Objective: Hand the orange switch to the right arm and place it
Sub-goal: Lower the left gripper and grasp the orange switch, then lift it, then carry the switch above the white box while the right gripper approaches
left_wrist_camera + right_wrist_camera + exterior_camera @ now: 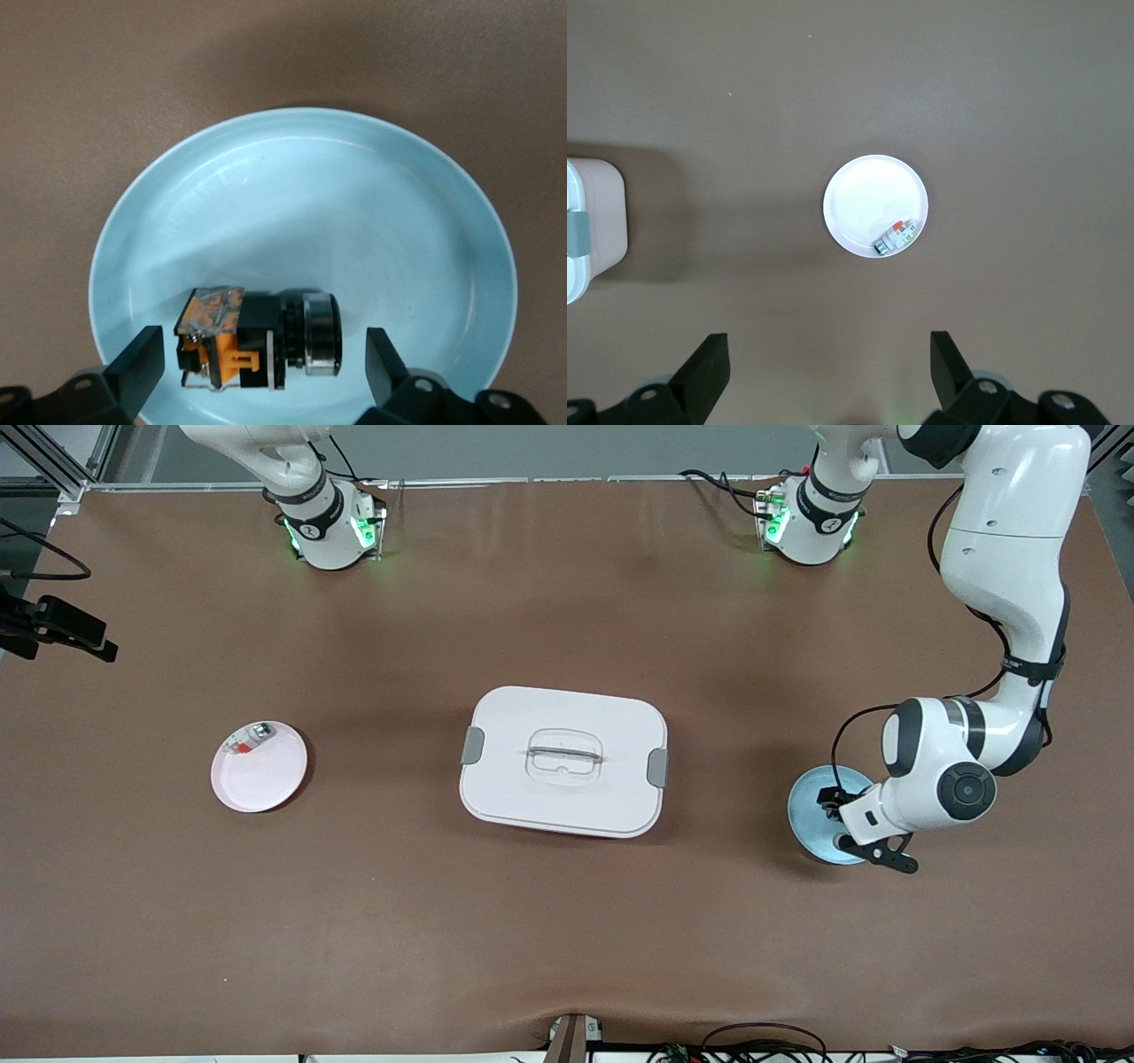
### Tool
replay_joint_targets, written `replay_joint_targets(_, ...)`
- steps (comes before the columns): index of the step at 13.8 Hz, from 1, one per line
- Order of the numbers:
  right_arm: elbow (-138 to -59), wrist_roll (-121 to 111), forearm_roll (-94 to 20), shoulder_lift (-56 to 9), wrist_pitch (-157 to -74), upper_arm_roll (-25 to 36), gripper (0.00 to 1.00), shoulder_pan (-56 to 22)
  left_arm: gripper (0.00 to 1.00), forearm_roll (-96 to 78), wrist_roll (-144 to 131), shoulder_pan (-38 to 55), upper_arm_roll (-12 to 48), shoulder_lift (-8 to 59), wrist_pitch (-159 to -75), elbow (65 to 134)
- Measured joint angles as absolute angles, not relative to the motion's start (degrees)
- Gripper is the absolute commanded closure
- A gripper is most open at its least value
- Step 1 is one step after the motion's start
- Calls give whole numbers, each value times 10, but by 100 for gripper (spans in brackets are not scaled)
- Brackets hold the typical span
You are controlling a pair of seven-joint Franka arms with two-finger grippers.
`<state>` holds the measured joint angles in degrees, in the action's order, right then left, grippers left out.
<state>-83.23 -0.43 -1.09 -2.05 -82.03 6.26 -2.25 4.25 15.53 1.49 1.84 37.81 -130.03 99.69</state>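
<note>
Orange switch (257,341) lies on its side in the pale blue plate (354,195), at the left arm's end of the table. Left wrist view shows it well: black body, orange block with a clear cover at one end, silver ring at the other.

Left gripper (264,372) hangs low over that plate, fingers spread wide, one on each side of the switch – neither pad touching it, nothing held. In the front view the left arm (1001,602) covers part of the plate (808,802) and hides the switch entirely.

Pink plate (266,775) sits toward the right arm's end; a small silver-grey and clear piece with a red streak (251,738) rests at its rim, on the side farther from the front camera. Right wrist view shows the same piece (895,239) on the plate (864,199) from high above.

White lidded box (563,760) with grey side clips stands mid-table between the plates, lid on – contents hidden.

Right gripper (831,372) shows at the left edge of the front view; the right arm (301,487) base section shows too. Its wrist view has it high over the table near the pink plate, fingers wide apart, empty, waiting
</note>
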Motion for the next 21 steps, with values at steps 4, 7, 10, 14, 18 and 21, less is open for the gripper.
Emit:
replay_joint_targets(4, -832, -13, -11, -21, -820, 64, 0, -16, 19, 42, 155, 15, 18, 379, -1334, 1019)
replay_joint_targets(7, -832, -14, -11, -21, -820, 64, 0, -15, 63, 42, 155, 14, 18, 379, -1336, 1020)
replay_joint_targets(10, -832, -15, -11, -21, -820, 64, 0, -15, 79, 42, 156, 13, 18, 378, -1336, 1019)
replay_joint_targets(14, -832, -15, -11, -21, -820, 64, 0, -15, 80, 42, 156, 8, 18, 373, -1334, 1015)
replay_joint_targets(18, -831, -15, -11, -21, -822, 64, 0, -15, 79, 42, 140, 2, 18, 328, -1256, 1008)
replay_joint_targets(21, -827, -15, -11, -21, -822, 64, 0, -15, 79, 42, 86, 4, 29, 272, -1171, 998)
